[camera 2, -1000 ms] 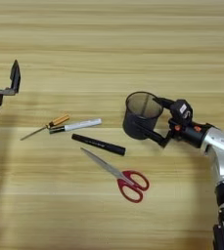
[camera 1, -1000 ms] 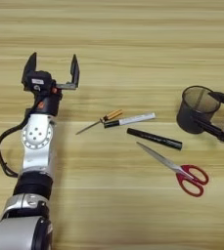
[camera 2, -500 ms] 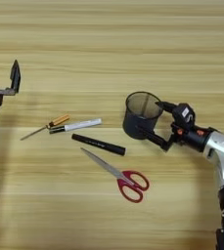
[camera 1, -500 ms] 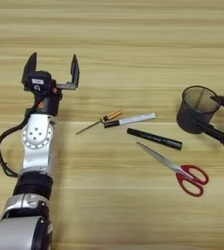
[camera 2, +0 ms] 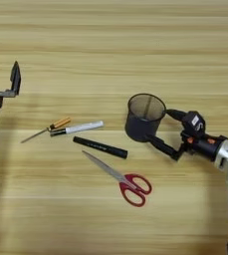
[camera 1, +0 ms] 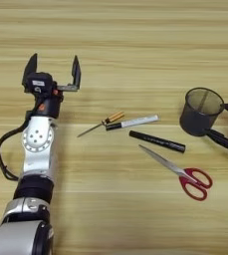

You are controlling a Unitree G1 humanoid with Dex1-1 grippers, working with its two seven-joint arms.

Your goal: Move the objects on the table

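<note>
**Right gripper at the mesh cup, left arm idle on the far side**

Over on the right, the right gripper (camera 2: 161,130) has its two black fingers spread wide on either side of the black wire-mesh pen cup (camera 2: 144,117), one finger reaching behind the cup's right wall, the other running along its lower right side by the base. Whether those fingers are actually pressing the mesh, hard to call from here. The cup stands upright on the light wooden table (camera 1: 135,45), its mouth open to the camera.

Left of the cup, the loose items lie in a small cluster. The small amber-handled tool (camera 1: 101,123) lies slanted, its thin metal tip pointing left and down, and the white pen (camera 1: 133,121) sits just beside its handle end. Below them, the black marker (camera 1: 157,141) lies slanted, and near its right end the red-handled steel scissors (camera 1: 181,173) lie with blades shut, handles to the lower right.

On the left, the left gripper (camera 1: 53,70) is parked well apart from everything, fingers wide open, holding nothing.
</note>
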